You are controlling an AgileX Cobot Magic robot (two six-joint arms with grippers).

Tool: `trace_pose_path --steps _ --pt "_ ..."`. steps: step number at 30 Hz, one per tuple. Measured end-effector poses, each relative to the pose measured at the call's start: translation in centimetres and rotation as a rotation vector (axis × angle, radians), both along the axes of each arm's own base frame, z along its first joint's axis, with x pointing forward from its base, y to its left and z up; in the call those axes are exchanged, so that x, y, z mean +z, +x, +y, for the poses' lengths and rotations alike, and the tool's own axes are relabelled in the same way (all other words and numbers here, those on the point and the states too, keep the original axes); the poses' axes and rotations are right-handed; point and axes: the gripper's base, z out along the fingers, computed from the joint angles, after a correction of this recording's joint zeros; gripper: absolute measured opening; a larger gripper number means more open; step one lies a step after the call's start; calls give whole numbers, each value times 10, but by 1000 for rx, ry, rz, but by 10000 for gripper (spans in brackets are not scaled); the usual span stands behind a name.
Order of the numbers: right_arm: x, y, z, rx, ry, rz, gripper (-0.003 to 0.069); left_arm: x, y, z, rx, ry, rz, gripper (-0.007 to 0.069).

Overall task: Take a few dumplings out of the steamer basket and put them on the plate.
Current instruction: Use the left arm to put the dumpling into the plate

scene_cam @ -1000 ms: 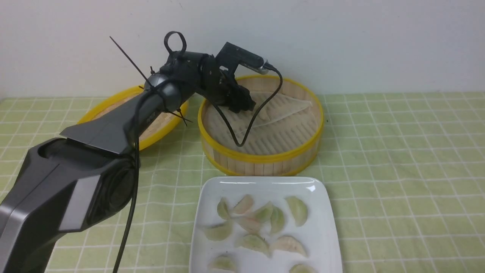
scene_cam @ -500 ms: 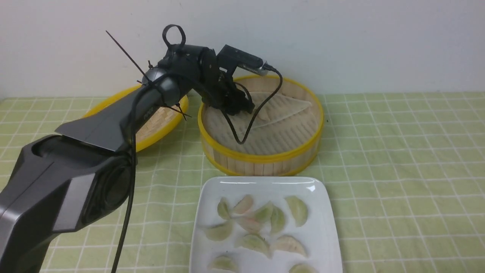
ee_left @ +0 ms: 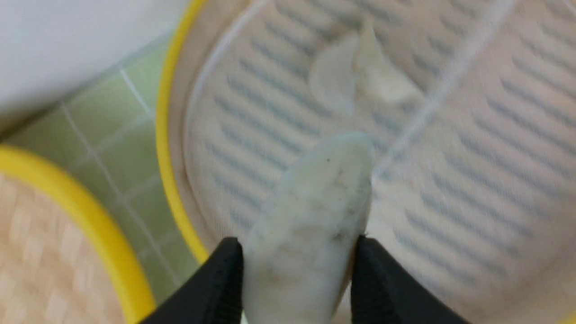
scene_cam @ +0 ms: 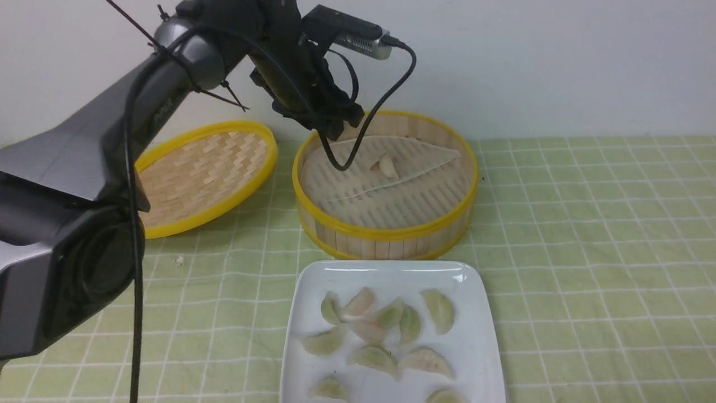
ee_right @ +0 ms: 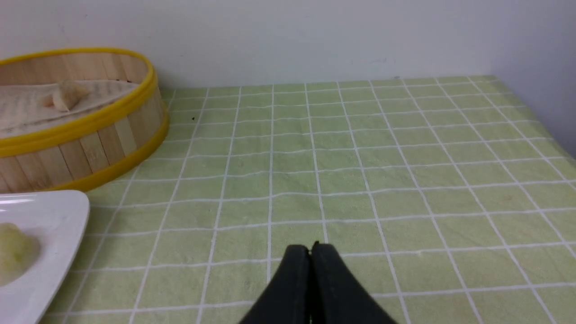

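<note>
My left gripper (ee_left: 299,245) is shut on a pale whitish dumpling (ee_left: 310,211), which sticks out beyond its black fingertips. In the front view the left gripper (scene_cam: 334,130) hangs above the back left rim of the steamer basket (scene_cam: 386,232), and the arm hides the held dumpling. Two dumplings (scene_cam: 383,164) lie together on the leaf liner inside the basket, blurred in the left wrist view (ee_left: 355,72). Several dumplings (scene_cam: 386,336) lie on the white plate (scene_cam: 386,271) in front of the basket. My right gripper (ee_right: 310,249) is shut and holds nothing, low over the tablecloth right of the plate.
The shallow woven lid (scene_cam: 207,168) with a yellow rim lies tilted to the left of the basket. A green checked cloth (scene_cam: 587,252) covers the table. The white wall stands close behind the basket. A black cable (scene_cam: 369,117) loops from the left wrist camera over the basket.
My left gripper has closed on a dumpling inside the basket and lifted it up and out, uncovering two dumplings on the liner. The plate and its dumplings are unchanged.
</note>
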Motion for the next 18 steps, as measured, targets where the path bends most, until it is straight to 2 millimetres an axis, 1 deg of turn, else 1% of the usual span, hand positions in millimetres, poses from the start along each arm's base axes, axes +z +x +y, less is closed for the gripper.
trace_pose_path --steps 5,10,11,12,13,15,16,17,18 --pt "0 0 0 0 0 0 -16 24 -12 2 -7 -24 -2 277" --pt "0 0 0 0 0 0 -16 31 -22 -1 10 -108 46 277" --pt "0 0 0 0 0 0 -16 32 -32 -3 8 -127 80 277" --pt "0 0 0 0 0 0 -16 32 -37 -3 6 -124 96 277" --pt "0 0 0 0 0 0 -16 31 -51 -5 -3 -112 131 277" --pt "0 0 0 0 0 0 -16 27 -64 -6 -8 -100 170 277" --pt "0 0 0 0 0 0 -16 19 -75 -8 -18 -84 212 277" --pt "0 0 0 0 0 0 -16 19 -80 -9 -23 -81 221 277" --pt "0 0 0 0 0 0 -16 10 -92 -12 -36 -65 267 277"
